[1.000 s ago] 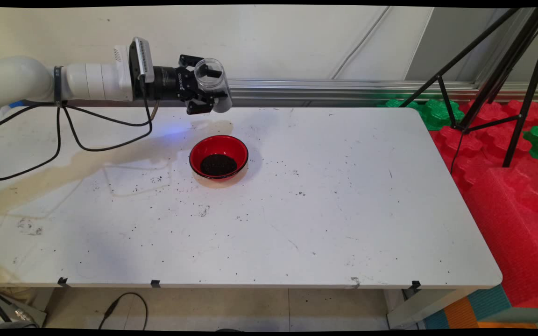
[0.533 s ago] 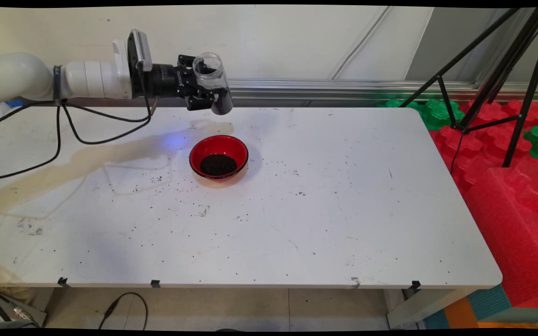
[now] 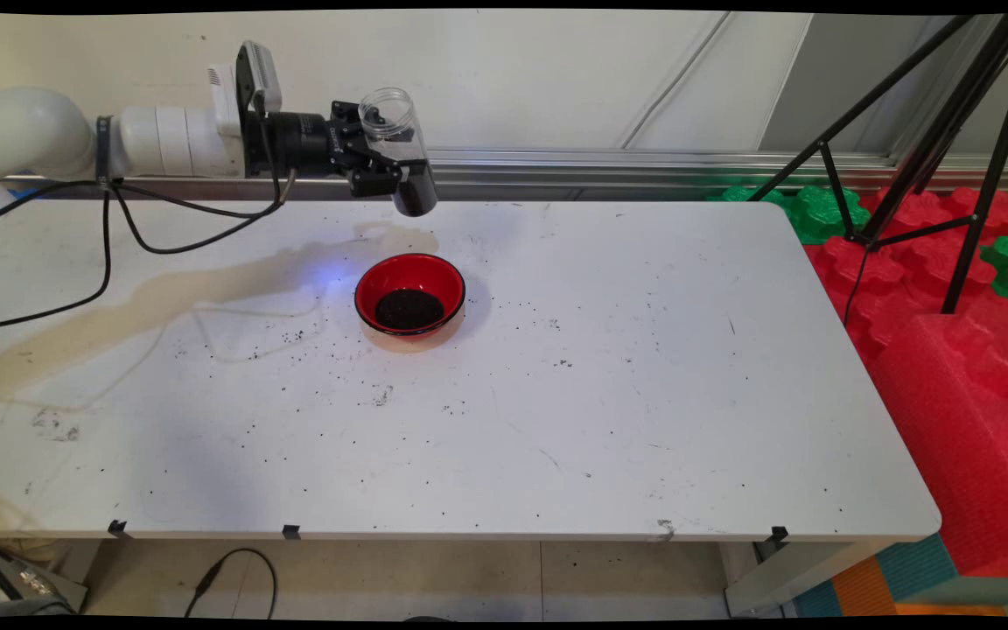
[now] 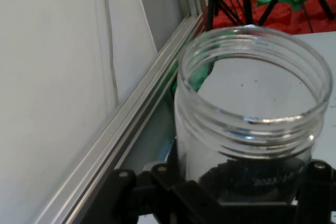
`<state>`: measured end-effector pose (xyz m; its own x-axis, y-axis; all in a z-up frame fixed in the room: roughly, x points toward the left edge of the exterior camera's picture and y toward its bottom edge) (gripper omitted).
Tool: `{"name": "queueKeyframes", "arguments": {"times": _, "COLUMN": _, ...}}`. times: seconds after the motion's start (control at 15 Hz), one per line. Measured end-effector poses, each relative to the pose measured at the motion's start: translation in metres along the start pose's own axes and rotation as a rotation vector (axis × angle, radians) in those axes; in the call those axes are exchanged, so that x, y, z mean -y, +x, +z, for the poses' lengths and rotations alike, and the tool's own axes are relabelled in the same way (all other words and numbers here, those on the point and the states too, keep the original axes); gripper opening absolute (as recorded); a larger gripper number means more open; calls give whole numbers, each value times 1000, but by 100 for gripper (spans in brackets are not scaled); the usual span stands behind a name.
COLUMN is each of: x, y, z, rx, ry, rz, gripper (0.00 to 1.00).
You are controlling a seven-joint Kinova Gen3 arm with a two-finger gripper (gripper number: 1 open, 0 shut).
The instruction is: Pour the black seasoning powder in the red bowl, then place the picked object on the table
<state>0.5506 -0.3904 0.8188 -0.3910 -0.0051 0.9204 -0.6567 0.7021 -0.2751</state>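
Gripper [image 3: 386, 166] is sitting in the upper left of the main view, w/ the arm [image 3: 75, 144] reaching in horizontally from the left edge. It's clenching a clear plastic jar [image 3: 399, 153] from both sides. Jar is being held in the air, nearly upright, tilting slightly so the open mouth is leaning toward upper left and the base toward lower right. No lid on it. Dark grains [image 4: 247, 174] are lying in the jar's bottom; in the hand view the jar [image 4: 252, 114] is filling the center-right of the frame, its threaded rim toward the top, and the gripper [image 4: 231, 195] linkage is wrapping around its lower part at the bottom edge.

Below the jar and a bit toward the frame's center, a red bowl [image 3: 410, 295] is standing on the white table [image 3: 600, 420], well apart from the jar. Bowl is holding a dark pile of the same kind of grains [image 3: 409, 309]. Loose black specks [image 3: 294, 337] are scattering over the tabletop around the bowl, esp. to its left and right.

Black cables [image 3: 119, 254] are hanging from the arm along the left side. A black tripod [image 3: 933, 149] is standing at upper right, over red and green foam blocks [image 3: 950, 306].
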Motion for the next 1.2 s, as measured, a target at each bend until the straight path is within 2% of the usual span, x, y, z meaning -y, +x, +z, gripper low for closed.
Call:
{"name": "queueKeyframes", "arguments": {"times": 0.6, "x": -8, "y": 17, "z": -5, "rx": 18, "ry": -36, "rz": -69, "gripper": 0}}
{"name": "queueKeyframes", "arguments": {"times": 1.2, "x": -32, "y": 44, "z": -14, "rx": 33, "ry": -113, "rz": -91, "gripper": 0}}
